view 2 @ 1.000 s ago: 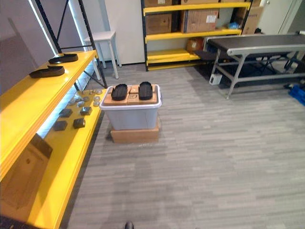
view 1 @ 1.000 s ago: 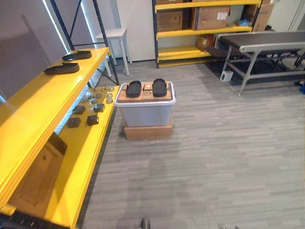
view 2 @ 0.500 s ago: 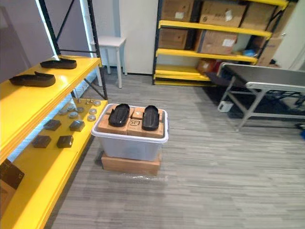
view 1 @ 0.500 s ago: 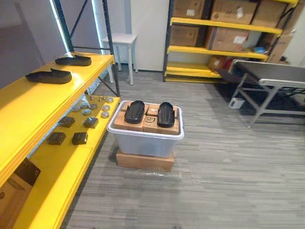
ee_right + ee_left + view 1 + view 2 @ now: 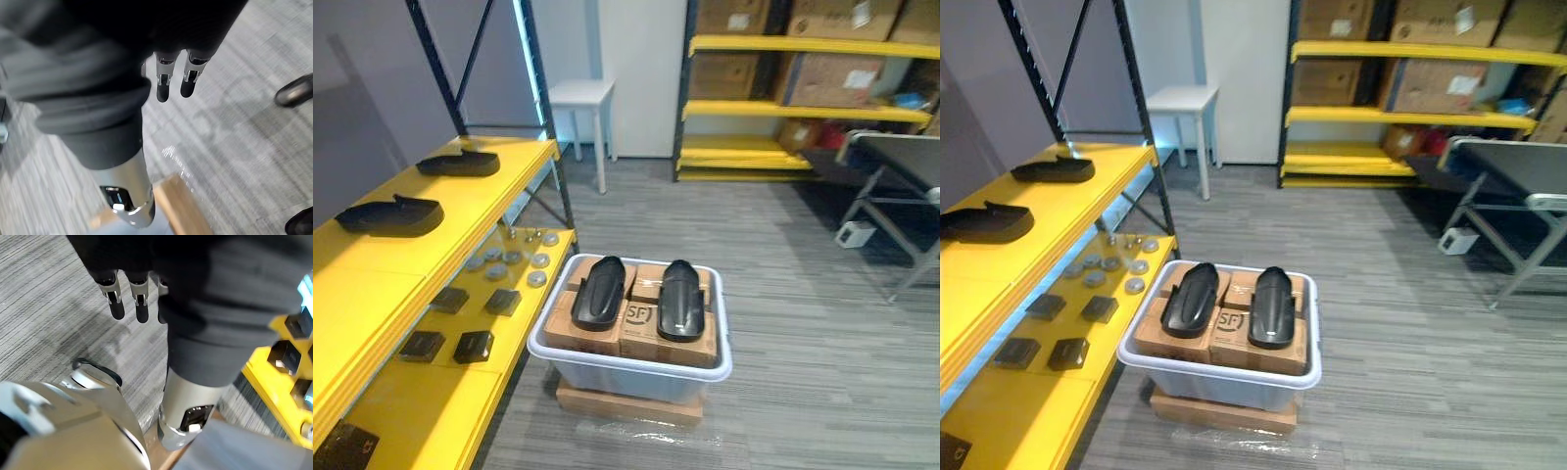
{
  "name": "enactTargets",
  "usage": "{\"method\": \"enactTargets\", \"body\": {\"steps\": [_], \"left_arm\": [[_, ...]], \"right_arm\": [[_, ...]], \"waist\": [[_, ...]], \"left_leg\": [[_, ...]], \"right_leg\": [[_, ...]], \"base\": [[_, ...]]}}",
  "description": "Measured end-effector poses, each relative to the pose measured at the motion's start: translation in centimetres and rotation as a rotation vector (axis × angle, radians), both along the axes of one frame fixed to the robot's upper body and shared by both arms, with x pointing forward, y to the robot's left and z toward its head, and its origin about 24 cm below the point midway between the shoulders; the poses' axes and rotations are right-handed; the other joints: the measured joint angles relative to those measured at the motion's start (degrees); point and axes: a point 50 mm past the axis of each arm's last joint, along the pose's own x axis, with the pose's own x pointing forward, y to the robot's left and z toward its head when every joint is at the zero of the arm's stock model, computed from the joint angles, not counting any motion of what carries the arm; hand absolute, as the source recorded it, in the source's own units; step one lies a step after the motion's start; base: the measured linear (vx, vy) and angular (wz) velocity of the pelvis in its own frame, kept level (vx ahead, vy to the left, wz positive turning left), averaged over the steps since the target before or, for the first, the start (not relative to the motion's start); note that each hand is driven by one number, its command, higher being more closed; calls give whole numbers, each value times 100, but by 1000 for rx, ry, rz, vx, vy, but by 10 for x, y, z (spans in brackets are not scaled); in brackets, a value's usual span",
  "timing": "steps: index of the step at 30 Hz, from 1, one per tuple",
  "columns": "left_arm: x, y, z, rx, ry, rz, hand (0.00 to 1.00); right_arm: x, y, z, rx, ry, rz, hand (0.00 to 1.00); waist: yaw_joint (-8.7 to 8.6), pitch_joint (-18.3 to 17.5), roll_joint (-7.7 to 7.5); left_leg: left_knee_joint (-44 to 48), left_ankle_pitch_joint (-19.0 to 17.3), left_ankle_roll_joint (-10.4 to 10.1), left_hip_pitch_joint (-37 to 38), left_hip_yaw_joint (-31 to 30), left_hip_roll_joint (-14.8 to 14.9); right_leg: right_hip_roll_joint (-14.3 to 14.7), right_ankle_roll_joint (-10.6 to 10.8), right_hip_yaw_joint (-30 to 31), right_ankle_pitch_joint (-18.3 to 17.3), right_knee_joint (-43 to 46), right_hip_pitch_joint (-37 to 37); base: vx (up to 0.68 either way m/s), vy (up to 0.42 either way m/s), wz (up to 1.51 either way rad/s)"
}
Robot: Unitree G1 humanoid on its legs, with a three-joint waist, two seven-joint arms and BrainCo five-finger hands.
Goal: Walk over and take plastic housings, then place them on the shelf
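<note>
Resting side by side in the lower centre of the head views, two plastic housings, the left housing (image 5: 599,292) and the right housing (image 5: 680,299), lie on top of cardboard boxes (image 5: 651,331) packed into a pale bin (image 5: 626,360). Each housing is black, long and narrow with rounded ends, glossy on its top, and shaped rather like a shallow shell. They lie lengthwise, near each other but not touching. The bin stands on a flat brown base (image 5: 626,403) on the grey floor (image 5: 803,294).

Along the left side of the frame runs a yellow shelf (image 5: 372,269). On its upper level lie two more black housings of the same kind, well apart: a nearer one (image 5: 391,215) and a farther one (image 5: 460,164). On the lower level sit small dark blocks (image 5: 473,346) and a cluster of round silver discs (image 5: 514,258).

At upper centre a small white table (image 5: 580,93) stands against the wall, and at upper right a yellow rack (image 5: 803,110) carries cardboard cartons.

In the left wrist view, the left hand (image 5: 139,296) hangs over the floor with its fingers straight and nothing in its hold. In the right wrist view, the right hand (image 5: 164,81) hangs likewise, fingers straight and empty.
</note>
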Motion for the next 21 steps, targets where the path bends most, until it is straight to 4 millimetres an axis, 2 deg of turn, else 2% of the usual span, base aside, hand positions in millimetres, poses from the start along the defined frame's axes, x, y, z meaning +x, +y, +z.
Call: {"method": "enactTargets", "body": {"steps": [1,2,3,5,6,7,8,9,11,13,16,19,21], "left_arm": [[1,2,1,7,-1,-4,0],[4,9,3,30,-1,-31,0],[12,15,6,59,-10,-57,0],[33,25,17,112,-76,-75,0],[49,29,25,144,-133,-80,0],[54,30,28,158,-157,-83,0],[63,32,34,178,-196,-100,0],[63,24,31,161,-194,-99,0],[54,7,25,126,-189,-101,0],[57,-5,24,103,-198,-119,0],[63,-15,24,91,-213,-159,0],[71,-25,25,76,-232,-167,0],[77,-29,27,75,-241,-163,0]], "right_arm": [[6,0,5,-20,-25,20,0],[18,0,13,-63,-71,61,0],[27,0,22,-115,-108,107,0],[33,-2,36,-180,-167,144,0],[39,-3,47,-226,-209,162,0],[40,-4,51,-247,-224,161,0],[39,-10,59,-313,-238,162,0],[38,-14,61,-347,-230,165,0],[49,-18,78,-445,-271,184,0],[66,-16,94,-504,-335,201,0],[87,-12,113,-552,-408,195,0],[121,-6,143,-594,-520,172,0],[146,2,170,-634,-609,157,0]], "waist": [[-26,2,7],[-100,32,59],[-166,11,53],[-226,-9,70],[-305,-24,54],[-348,-49,2],[-386,-80,-144],[-381,-109,0],[-289,-255,211],[-271,-108,295],[-182,262,265],[-67,758,267],[79,1134,308]], "left_leg": [[-159,-40,34,180,-1,7],[-366,-60,48,488,-16,38],[-559,-68,32,760,-96,57],[-756,-64,21,965,-218,143],[-777,-67,-21,963,-375,165],[-785,-81,-69,974,-461,126],[-789,-185,-237,1093,-595,-53],[-808,-250,-322,1157,-669,60],[-930,-251,-359,1137,-599,254],[-1105,-237,-374,1112,-614,353],[-1055,-239,-392,917,-658,349],[-723,-257,-420,343,-796,195],[-497,-259,-418,-12,-861,86]], "right_leg": [[-54,161,1,170,676,-287],[-124,189,-3,-85,1584,-751],[-109,59,-101,-533,1663,-1019],[101,-63,-138,-724,861,-1422],[283,-101,30,-658,-84,-1596],[339,-165,142,-454,-646,-1631],[268,-382,272,615,-1128,-1709],[339,-379,193,561,-1025,-1637],[536,-412,186,587,-1379,-1540],[660,-492,150,646,-1588,-1552],[654,-506,137,698,-1635,-1688],[515,-464,73,835,-1678,-2040],[415,-418,46,988,-1777,-2214]], "base": [[481,130,-1],[511,51,20],[486,23,36],[399,-77,52],[348,-135,65],[339,-166,83],[277,-148,60],[331,-163,33],[281,-132,-15],[180,-114,-7],[16,-14,4],[-106,55,21],[-157,73,13]]}}
